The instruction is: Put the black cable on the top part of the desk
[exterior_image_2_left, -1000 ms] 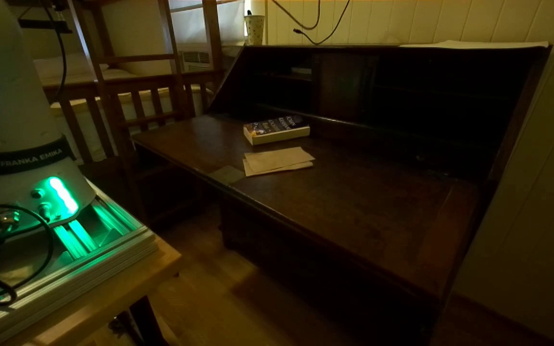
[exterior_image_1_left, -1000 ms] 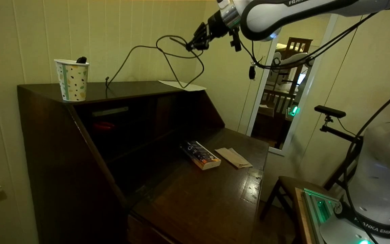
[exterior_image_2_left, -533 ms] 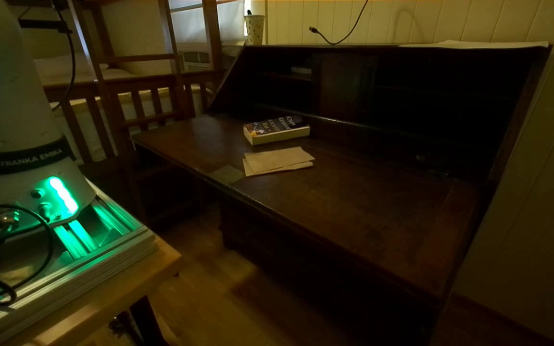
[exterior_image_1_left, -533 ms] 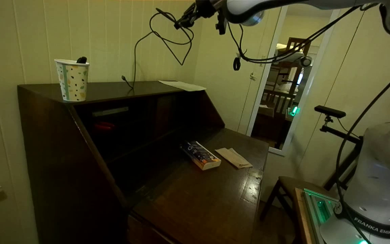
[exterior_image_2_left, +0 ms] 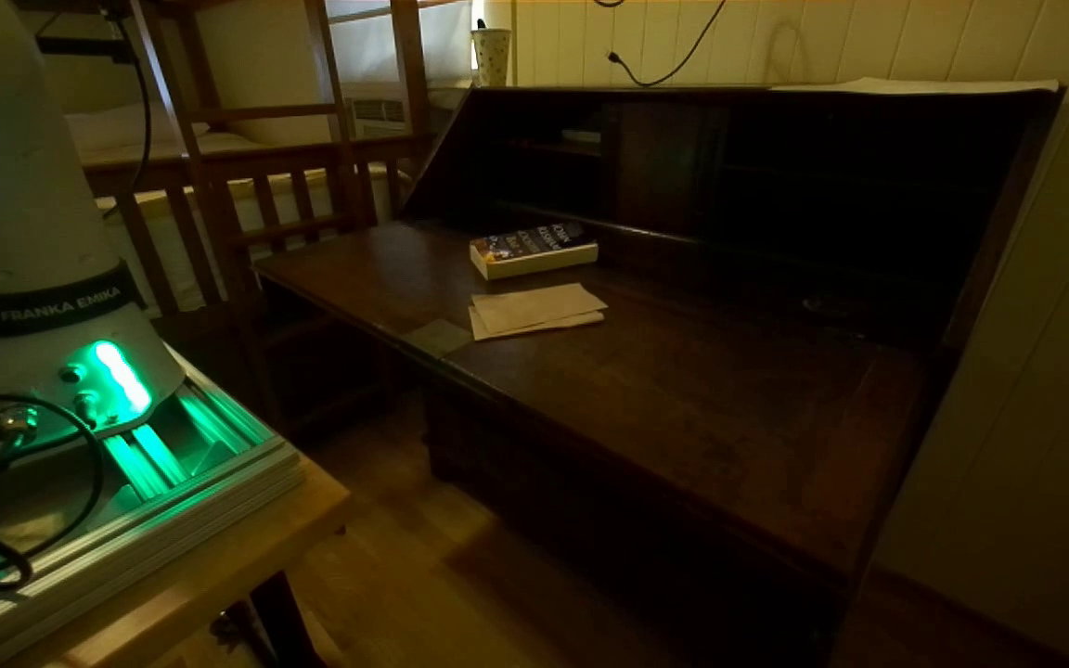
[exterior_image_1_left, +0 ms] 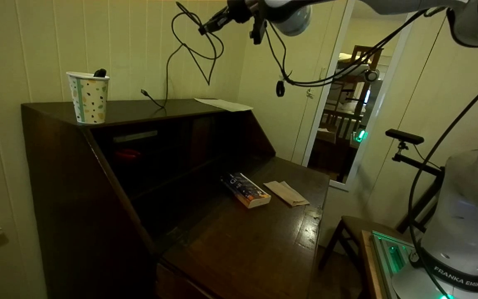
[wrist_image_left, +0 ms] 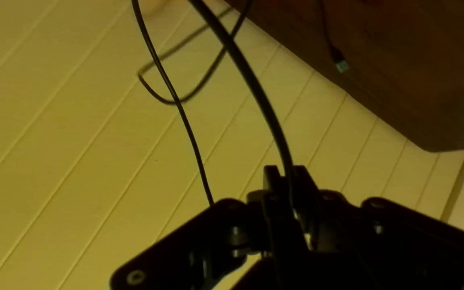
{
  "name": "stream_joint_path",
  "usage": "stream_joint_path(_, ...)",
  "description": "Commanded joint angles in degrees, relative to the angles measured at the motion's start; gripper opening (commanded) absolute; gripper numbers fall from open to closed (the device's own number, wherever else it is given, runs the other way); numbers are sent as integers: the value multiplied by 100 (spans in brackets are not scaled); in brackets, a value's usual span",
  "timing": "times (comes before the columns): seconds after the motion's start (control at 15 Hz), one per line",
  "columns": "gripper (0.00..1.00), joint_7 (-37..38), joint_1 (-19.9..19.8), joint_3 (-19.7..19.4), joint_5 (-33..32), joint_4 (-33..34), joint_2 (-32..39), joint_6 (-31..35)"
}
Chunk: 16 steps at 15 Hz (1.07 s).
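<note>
I judged this to be the carrying step. My jaws were pinching the black cable [exterior_image_1_left: 184, 44] tight, up high. Most of its loops hung loose, but one low bend looked like it touched the top part of the counter [exterior_image_1_left: 133, 109], between the cup [exterior_image_1_left: 89, 99] and the paper [exterior_image_1_left: 225, 104]. The plug end [exterior_image_1_left: 144, 92] stuck up a bit. So the job wasn't done yet — nearly all the cable was in the air. Next, I figured, I needed to go down slowly, let the loops pile up on the top, and only then let go — springy loops might slide off the front.
</note>
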Motion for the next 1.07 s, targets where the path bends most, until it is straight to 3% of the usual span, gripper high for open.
stream_joint_path(0.0,3,-880,-242,810,1583,1178,848,-85)
stream_joint_path(0.13,3,-1705,-549,1438,2508,1823,1266,-215)
stream_joint_path(0.27,3,-1567,-403,1144,1975,2113,1499,-446)
stream_joint_path(0.33,11,-1421,-325,1172,2090,1476,1100,-177)
stream_joint_path(0.53,11,-1500,-379,1129,2068,1831,1386,-271)
stream_joint_path(0.6,3,-1506,-385,1126,2068,1866,1411,-275)
stream_joint_path(0.8,3,-1146,-364,1164,2237,2477,1950,-304)
stream_joint_path(1.0,3,-765,-269,1023,1993,3167,2545,-475)
